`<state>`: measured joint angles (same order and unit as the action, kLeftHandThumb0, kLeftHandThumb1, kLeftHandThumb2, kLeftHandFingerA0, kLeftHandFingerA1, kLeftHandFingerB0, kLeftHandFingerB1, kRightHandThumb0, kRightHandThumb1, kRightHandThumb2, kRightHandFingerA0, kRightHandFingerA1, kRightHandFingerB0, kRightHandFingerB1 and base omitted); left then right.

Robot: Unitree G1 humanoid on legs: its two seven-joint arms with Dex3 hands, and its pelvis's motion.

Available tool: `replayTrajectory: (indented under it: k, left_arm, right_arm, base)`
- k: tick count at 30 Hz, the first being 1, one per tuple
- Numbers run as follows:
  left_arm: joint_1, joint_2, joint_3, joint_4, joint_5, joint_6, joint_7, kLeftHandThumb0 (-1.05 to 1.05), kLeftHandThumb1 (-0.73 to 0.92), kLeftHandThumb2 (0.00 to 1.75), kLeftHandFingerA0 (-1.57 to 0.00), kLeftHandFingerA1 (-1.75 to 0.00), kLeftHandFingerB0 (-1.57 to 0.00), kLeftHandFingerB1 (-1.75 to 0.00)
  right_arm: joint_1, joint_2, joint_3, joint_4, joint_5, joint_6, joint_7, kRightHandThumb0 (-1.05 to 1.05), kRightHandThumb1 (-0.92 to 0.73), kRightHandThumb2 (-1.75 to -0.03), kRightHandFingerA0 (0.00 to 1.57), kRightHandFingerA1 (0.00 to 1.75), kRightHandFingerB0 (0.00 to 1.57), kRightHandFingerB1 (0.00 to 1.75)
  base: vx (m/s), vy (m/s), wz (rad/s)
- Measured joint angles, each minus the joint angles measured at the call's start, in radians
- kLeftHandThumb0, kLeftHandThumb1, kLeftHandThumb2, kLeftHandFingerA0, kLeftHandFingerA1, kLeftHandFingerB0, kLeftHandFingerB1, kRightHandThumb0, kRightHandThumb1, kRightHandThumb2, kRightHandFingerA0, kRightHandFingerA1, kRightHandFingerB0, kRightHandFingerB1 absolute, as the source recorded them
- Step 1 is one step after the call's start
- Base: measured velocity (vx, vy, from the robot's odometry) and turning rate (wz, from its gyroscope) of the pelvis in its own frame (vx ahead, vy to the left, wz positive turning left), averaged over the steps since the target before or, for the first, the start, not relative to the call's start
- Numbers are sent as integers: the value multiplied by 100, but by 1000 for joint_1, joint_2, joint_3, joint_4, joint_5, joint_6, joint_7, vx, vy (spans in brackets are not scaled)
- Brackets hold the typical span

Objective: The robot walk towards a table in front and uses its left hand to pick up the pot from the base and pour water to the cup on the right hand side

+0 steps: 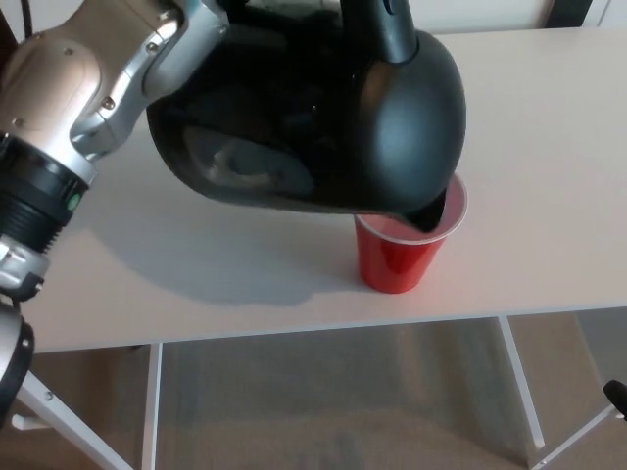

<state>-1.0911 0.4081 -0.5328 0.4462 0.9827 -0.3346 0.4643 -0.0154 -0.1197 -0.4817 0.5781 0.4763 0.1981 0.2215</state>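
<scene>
**Pot tipped over the cup**

Pot (323, 117), black, fills the upper centre of the frame, tilted with its spout inside the rim of the red cup (397, 259) standing on the white table (549, 147) at centre right. Left hand holds the pot; only its silver arm (73, 108) shows at upper left.

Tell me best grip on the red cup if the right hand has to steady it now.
Wrap the red cup low on its tapered wall, coming from the robot's right. The pot hangs tilted over the rim with its spout inside, blocking the top and left.
</scene>
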Motion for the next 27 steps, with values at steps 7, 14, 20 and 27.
replayTrajectory:
  k: [7,14,20,27]
  left_arm:
    - [-28,34,-19,16,63,-17,25,-34,48,55,-90,-153,-99,-55]
    - [-63,53,-19,51,90,-21,38,-38,53,60,-89,-147,-97,-57]
    - [-90,53,-17,86,106,-22,49,-36,54,59,-88,-141,-97,-69]
    - [-130,39,-48,127,151,-16,67,-37,58,61,-79,-159,-91,-101]
  right_arm:
    - [-7,0,1,0,-1,8,-8,-27,-49,-66,50,79,45,55]
    - [-15,-1,5,3,-4,8,-12,-28,-48,-66,50,77,45,56]
    - [-22,-2,5,3,-4,8,-15,-28,-50,-67,49,78,43,54]
    - [-23,-4,8,12,-8,8,-14,-26,-49,-66,50,77,45,55]
  base:
    - [0,0,0]
    - [0,0,0]
    - [0,0,0]
    - [0,0,0]
